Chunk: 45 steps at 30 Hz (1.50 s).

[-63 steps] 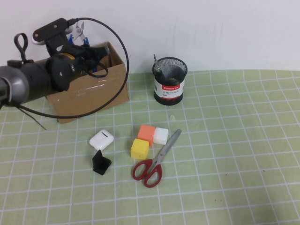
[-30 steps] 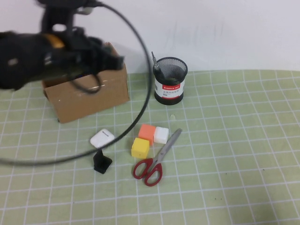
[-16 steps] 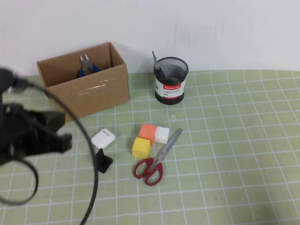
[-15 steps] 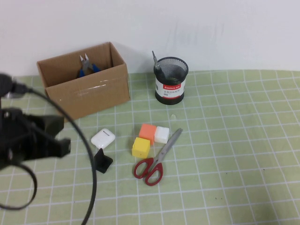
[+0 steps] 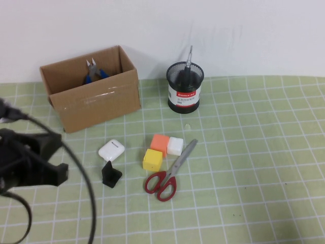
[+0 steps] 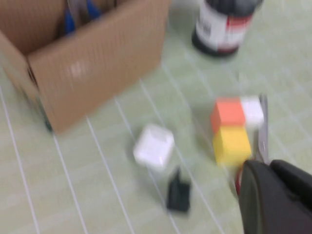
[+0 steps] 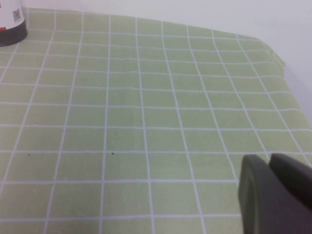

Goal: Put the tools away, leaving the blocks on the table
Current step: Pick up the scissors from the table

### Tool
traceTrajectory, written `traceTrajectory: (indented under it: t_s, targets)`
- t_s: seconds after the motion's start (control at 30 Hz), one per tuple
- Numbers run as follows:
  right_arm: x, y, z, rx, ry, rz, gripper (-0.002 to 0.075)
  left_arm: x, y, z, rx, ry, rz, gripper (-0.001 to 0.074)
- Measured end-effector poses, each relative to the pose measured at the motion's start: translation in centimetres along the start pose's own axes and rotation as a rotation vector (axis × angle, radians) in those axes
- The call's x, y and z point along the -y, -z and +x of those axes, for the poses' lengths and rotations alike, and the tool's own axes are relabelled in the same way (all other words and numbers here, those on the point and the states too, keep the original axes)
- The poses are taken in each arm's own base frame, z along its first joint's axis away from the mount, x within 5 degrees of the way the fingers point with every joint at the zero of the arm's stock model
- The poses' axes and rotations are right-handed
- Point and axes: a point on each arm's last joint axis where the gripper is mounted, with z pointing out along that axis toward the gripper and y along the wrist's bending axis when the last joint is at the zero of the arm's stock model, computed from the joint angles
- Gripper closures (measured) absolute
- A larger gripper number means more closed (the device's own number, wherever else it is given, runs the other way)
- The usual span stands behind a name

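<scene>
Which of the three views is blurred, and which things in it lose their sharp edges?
High view: sharp and evenly lit, soft shadows; the left gripper, shut, sits at the left edge. Left wrist view: blurred throughout; the cardboard box, white earbud case and orange block have smeared edges. Right wrist view: the mat grid is crisp; the shut right gripper is soft.

Bright, even light across the high view, soft and coming from above; the scissors [image 5: 169, 173] and the cardboard box [image 5: 91, 95] cast only faint, short shadows, and the white wall shows no glare. The left wrist view is smeared with blur: the blocks [image 6: 233, 128] and grid lines have soft edges. The right wrist view is sharper, the mat [image 7: 122, 126] evenly lit
</scene>
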Motion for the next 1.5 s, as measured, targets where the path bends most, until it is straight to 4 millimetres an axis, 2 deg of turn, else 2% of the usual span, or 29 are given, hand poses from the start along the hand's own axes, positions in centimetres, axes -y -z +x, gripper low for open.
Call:
traceTrajectory:
  t_s: [0.1,0.23,0.37,0.5,0.6,0.77,1.03,1.5]
  targets:
    - [0.0,0.0,0.0,0.000,0.000,0.000,0.0736,-0.3,1.4,0.9,0.158,-0.026,-0.028,0.0736]
    - [0.0,0.0,0.0,0.000,0.000,0.000,0.0736,-1.2,3.8,3.9,0.400,-0.030,-0.104,0.0736]
    - [0.0,0.0,0.0,0.000,0.000,0.000,0.0736,-1.9,6.0,7.7,0.605,-0.029,-0.231,0.0736]
    - [0.0,0.0,0.0,0.000,0.000,0.000,0.0736,-2.1,6.2,11.8,0.661,-0.026,-0.328,0.0736]
    - [0.0,0.0,0.0,0.000,0.000,0.000,0.0736,-2.2,6.4,13.4,0.688,-0.014,-0.378,0.0736]
    - [0.0,0.0,0.0,0.000,0.000,0.000,0.0736,-2.3,6.0,14.6,0.593,0.032,-0.401,0.0736]
    - [0.0,0.0,0.0,0.000,0.000,0.000,0.0736,-2.4,4.8,17.4,0.254,0.098,-0.386,0.0736]
    - [0.0,0.0,0.0,0.000,0.000,0.000,0.0736,-2.4,4.7,17.5,0.245,0.097,-0.386,0.0737]
